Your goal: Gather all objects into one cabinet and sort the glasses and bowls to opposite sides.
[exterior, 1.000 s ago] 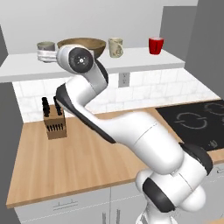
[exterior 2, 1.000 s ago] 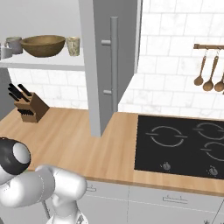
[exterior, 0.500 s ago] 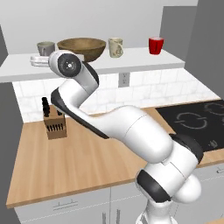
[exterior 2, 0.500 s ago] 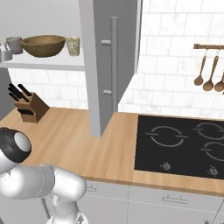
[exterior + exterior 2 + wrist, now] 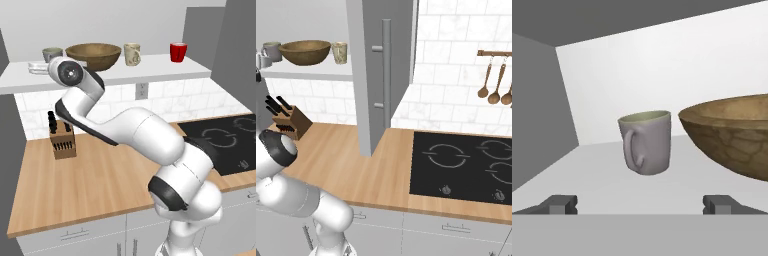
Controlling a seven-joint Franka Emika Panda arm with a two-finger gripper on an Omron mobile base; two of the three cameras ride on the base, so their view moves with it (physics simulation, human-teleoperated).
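Observation:
On the white shelf (image 5: 150, 75) of the open cabinet stand, from left to right, a small grey cup (image 5: 52, 52), a wide brown wooden bowl (image 5: 93, 55), a cream mug (image 5: 132, 54) and a red cup (image 5: 177, 51). My gripper (image 5: 36, 66) hovers at the shelf's left end, just in front of the grey cup. In the hand view the grey cup (image 5: 646, 142) shows a handle and stands centred beyond my gripper (image 5: 640, 205), apart from the fingertips (image 5: 559, 204). The bowl (image 5: 732, 132) sits close on its right. The gripper is open and holds nothing.
A knife block (image 5: 62, 140) stands on the wooden counter (image 5: 100, 185) below the shelf. The grey cabinet door (image 5: 368, 75) hangs open with its long bar handle. A black cooktop (image 5: 461, 162) lies to the right, and wooden utensils (image 5: 496, 80) hang on the wall.
The arm has edged a little further left along the shelf, in front of the grey cup. The gripper stayed open.

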